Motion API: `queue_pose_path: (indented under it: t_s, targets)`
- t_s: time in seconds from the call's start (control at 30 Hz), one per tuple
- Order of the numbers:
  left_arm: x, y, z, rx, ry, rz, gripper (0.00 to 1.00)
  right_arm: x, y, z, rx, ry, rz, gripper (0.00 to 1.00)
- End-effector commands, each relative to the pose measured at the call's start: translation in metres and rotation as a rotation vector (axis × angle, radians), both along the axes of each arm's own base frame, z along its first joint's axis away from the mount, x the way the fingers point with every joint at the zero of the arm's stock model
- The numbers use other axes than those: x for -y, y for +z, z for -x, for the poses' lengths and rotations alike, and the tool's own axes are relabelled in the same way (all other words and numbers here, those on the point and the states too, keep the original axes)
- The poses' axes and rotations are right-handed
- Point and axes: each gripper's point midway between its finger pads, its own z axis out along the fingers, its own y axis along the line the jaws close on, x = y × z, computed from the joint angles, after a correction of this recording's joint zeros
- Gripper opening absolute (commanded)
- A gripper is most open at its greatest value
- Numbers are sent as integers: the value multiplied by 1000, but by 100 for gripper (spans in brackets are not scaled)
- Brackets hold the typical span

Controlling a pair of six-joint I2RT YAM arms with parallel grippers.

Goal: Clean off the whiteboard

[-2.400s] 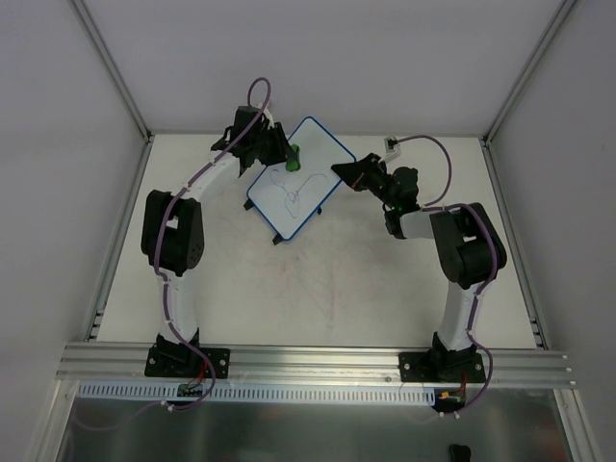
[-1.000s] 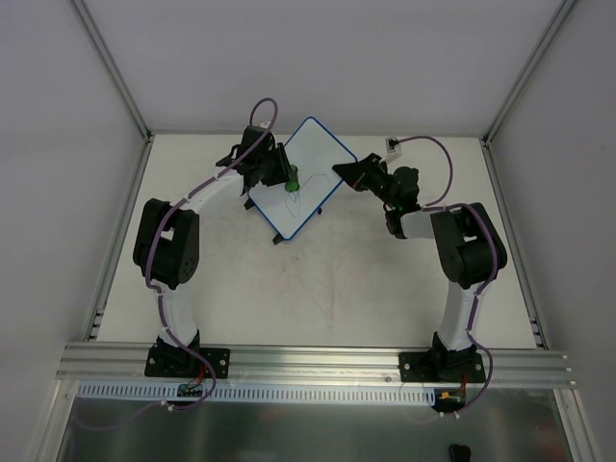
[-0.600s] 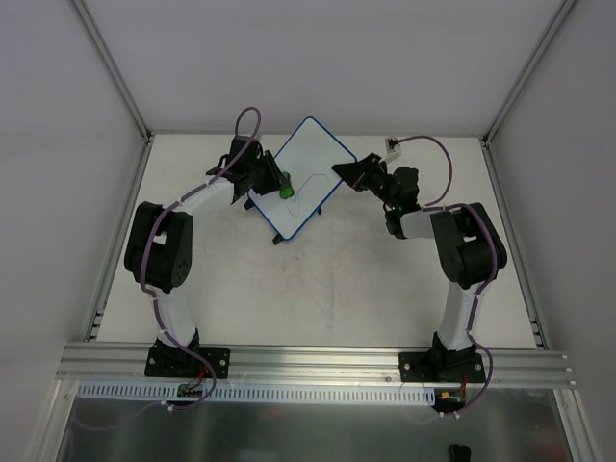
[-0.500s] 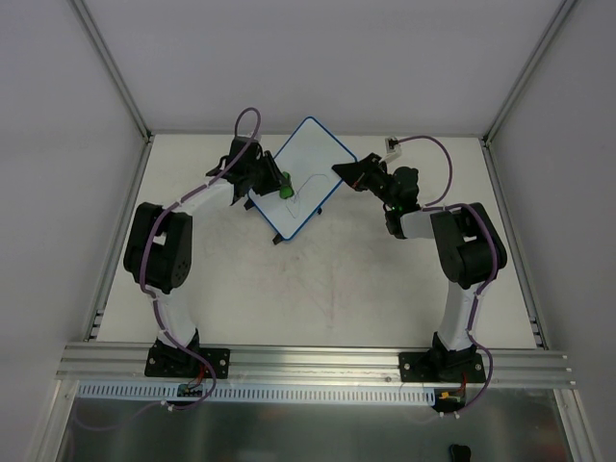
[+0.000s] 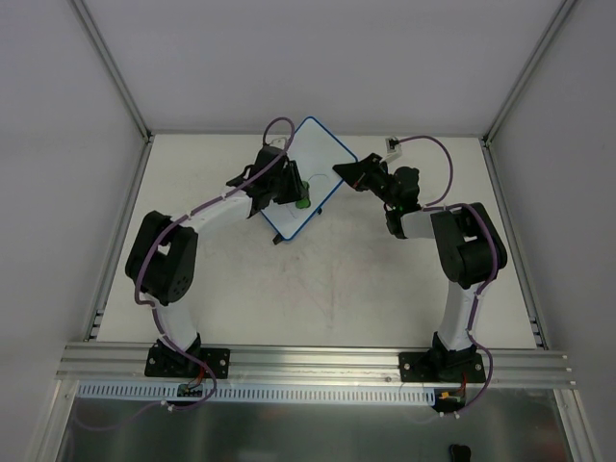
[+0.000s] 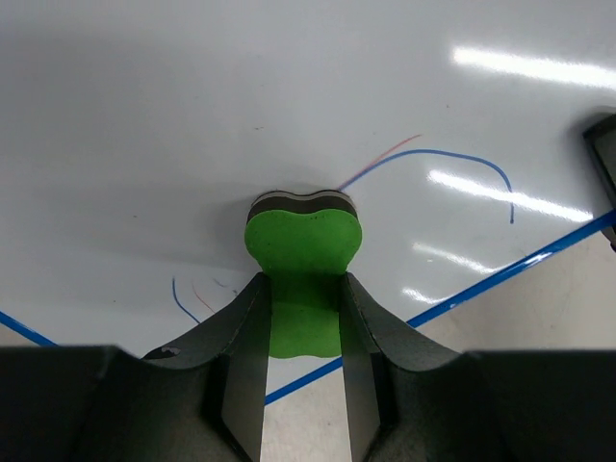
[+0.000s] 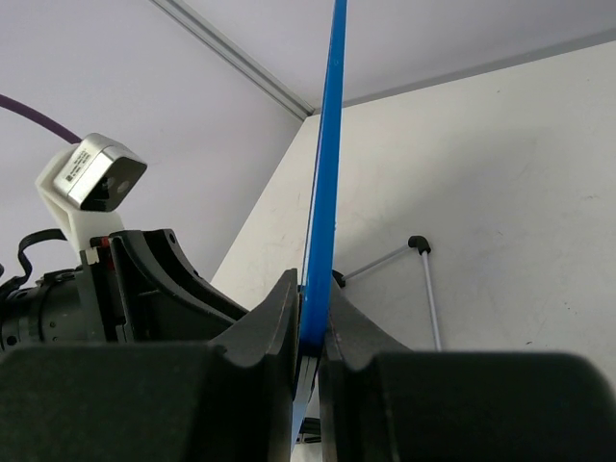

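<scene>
We are mid-wipe. On the tabletop [image 5: 337, 279], the whiteboard [image 5: 320, 146] stands tilted in the upper middle of the top view, turned corner-on, with its long axis running from upper right to lower left.

The right pincer [image 5: 345, 171] is at the board's right edge. In its wrist view the right pincer [image 7: 310, 289] is closed on the blue rim of the whiteboard [image 7: 327, 144], which we read as steadying the board.

The left pincer [image 5: 296, 195] reaches over the lower right part of the board. In the left wrist view the left pincer [image 6: 301, 289] is closed to a narrow gap around the stem of the green eraser [image 6: 301, 236], whose dark pad is pressed to the whiteboard [image 6: 192, 115].

Much of the surface in that view is bare. A blue arc [image 6: 452, 159] with a faint red line beside it starts just at the pad's right and curves toward the right of the frame. A few short strokes [image 6: 183, 294] sit at lower left, near the rim.

The next move, as we judge it, is a sideways pass toward the right of the frame along the arc, with the pad kept flat and pressed down. A pass to the lower left would then take the strokes. The rim grip needs to hold so that the board does not slide.
</scene>
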Motion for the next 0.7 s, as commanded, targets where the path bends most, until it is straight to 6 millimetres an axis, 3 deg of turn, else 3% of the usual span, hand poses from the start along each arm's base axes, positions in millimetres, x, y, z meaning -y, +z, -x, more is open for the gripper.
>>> queue_pose_path:
  t_s: [0.0,0.33,0.37,0.53,0.67]
  targets:
    - [23,-24,31,-75,-119,-34,0,-14,31,18,147,94,2,0]
    - [-21,-70,46,-191,17,-21,0,-14,30,18,145,95,3,0]
    - [-33,-81,51,-218,44,-27,0,-14,29,19,144,98,4,0]
    - [-60,-93,59,-238,144,11,0,-13,29,19,146,95,6,0]
    - [-66,-101,63,-241,165,13,0,-13,29,19,146,95,7,0]
